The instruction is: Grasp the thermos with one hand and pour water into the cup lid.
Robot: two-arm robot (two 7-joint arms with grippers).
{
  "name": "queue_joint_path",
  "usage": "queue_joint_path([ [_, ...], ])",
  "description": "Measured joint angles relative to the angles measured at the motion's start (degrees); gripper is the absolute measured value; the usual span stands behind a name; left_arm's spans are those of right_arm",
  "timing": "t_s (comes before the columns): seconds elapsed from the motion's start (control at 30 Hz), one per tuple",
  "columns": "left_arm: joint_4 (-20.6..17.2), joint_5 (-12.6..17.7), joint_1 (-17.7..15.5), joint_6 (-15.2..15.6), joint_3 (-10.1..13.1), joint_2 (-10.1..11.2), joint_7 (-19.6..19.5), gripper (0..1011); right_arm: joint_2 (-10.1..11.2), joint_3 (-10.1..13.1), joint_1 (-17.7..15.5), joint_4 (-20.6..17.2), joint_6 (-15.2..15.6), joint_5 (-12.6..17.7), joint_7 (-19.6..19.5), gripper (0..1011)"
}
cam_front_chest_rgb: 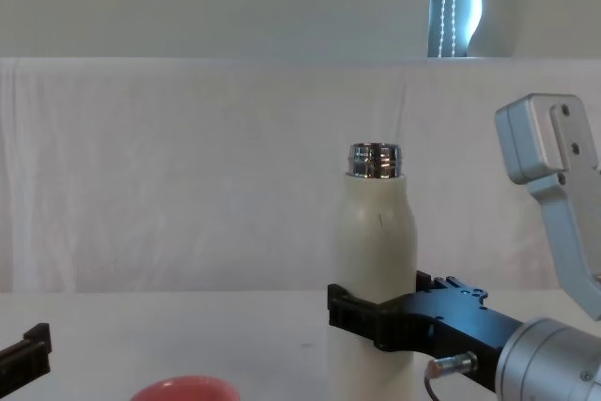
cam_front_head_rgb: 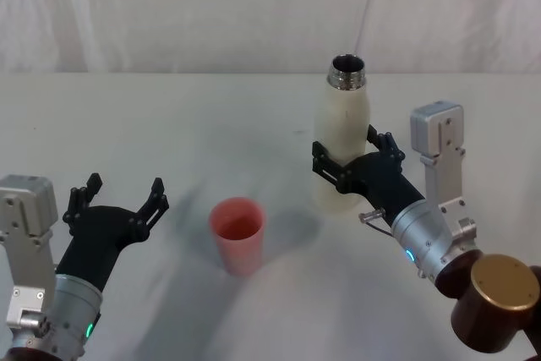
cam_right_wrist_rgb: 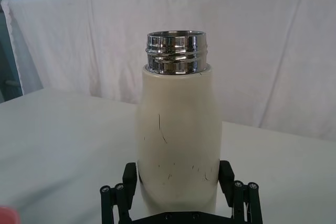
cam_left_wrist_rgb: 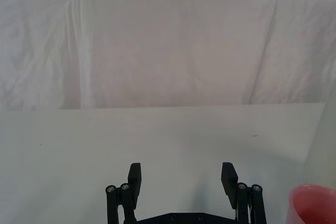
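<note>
While the right gripper [cam_front_head_rgb: 344,158] is open around the thermos [cam_front_head_rgb: 342,128], the bottle stands upright on the white table [cam_front_head_rgb: 169,116], right of centre and a bit toward the far side. The black fingers sit on either side of the lower body, and in the right wrist view they're close to the cream wall on both sides [cam_right_wrist_rgb: 130,174] but still wide open, so I wouldn't call it clamped on. You can see the same from the chest camera, where the open gripper sits around the thermos [cam_front_chest_rgb: 377,260] low down with the chrome neck sticking up well above it. No cap on the bottle, the mouth is open at the top. A few thin scuff marks show on its side [cam_right_wrist_rgb: 177,140].

The cup lid [cam_front_head_rgb: 237,234] is standing open side up on the table, nearer to the robot and to the left of the thermos, clearly apart from it.

The left gripper [cam_front_head_rgb: 118,196] hovers at the near left, left of the cup lid and not touching it. Its fingers are spread wide with nothing between them [cam_left_wrist_rgb: 134,177], just bare table past them.
</note>
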Motion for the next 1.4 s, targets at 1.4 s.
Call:
queue_joint_path([
  [1.4, 0.0, 0.0, 0.0, 0.0, 0.0, 0.0, 0.0, 1001, 4.1, 4.7, -14.1, -13.0, -2.9, -2.2, -2.5, 1001],
])
